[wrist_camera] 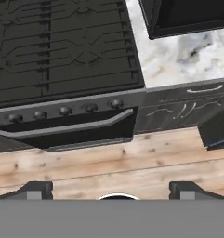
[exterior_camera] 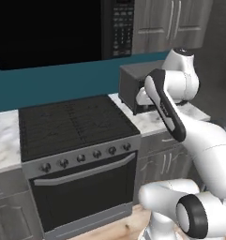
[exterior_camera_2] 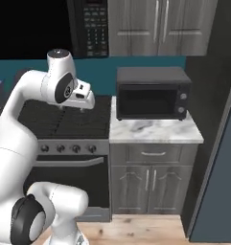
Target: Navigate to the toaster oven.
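Microwave (exterior_camera: pixel 48 30): big black unit w/ keypad, hung high on the wall over the stove, far left of the scene in the left base view.
Stove (exterior_camera: pixel 74 124): dark grated cooktop, row of knobs along the front, oven door w/ long handle below. Sits left of the marble counter; hand view looks down on its grates and knobs.
Backsplash (exterior_camera_2: pixel 150 62): teal strip running behind stove & counter.
Gripper (wrist_camera: pixel 111 188): two dark tips at the bottom of the hand view, set wide apart, nothing betw. them, wood floor beneath. Hand hangs in front of the stove's right side, up in the air.
Arm: folded, elbow high, wrist out over the stove/counter seam in the right base view.
Counter (exterior_camera_2: pixel 155 131): white marble top, grey drawer and two cabinet doors under it, just right of the stove.
Toaster oven (exterior_camera_2: pixel 153 93): dark grey box, wide black glass front, two knobs on its right side; stands on the marble counter, back agst the teal wall, right of the stove. In the left base view the arm hides part of it.
Upper cabinets (exterior_camera_2: pixel 160 24): grey doors w/ bar handles, above the toaster oven.
Far right: tall dark panel beside the counter.
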{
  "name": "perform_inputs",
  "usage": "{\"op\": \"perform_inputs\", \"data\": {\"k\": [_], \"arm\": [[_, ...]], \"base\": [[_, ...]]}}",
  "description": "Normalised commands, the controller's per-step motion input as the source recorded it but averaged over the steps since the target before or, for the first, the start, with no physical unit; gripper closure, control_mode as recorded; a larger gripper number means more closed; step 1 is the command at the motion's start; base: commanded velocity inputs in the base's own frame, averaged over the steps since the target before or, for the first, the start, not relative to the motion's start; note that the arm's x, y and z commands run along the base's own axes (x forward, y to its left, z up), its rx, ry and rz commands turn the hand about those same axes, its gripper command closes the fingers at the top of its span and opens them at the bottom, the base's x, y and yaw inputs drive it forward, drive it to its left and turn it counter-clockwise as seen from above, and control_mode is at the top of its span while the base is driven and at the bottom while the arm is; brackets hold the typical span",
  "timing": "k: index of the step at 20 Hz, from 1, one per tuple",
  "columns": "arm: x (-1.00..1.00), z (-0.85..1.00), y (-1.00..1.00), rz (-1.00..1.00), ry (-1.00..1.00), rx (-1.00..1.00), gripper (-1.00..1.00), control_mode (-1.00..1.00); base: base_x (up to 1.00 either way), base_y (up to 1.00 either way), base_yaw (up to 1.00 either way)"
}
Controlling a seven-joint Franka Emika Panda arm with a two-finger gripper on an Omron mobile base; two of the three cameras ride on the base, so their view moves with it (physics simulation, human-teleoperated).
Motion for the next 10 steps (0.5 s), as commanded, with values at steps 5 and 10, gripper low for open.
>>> {"op": "perform_inputs", "data": {"k": [5, 10], "arm": [[0.0, 0.0, 0.0, 0.0, 0.0, 0.0, -1.0, 1.0], [0.0, 0.0, 0.0, 0.0, 0.0, 0.0, -1.0, 1.0]], "base": [[0.76, -0.9, 0.12], [0.7, -0.63, 0.09]]}}
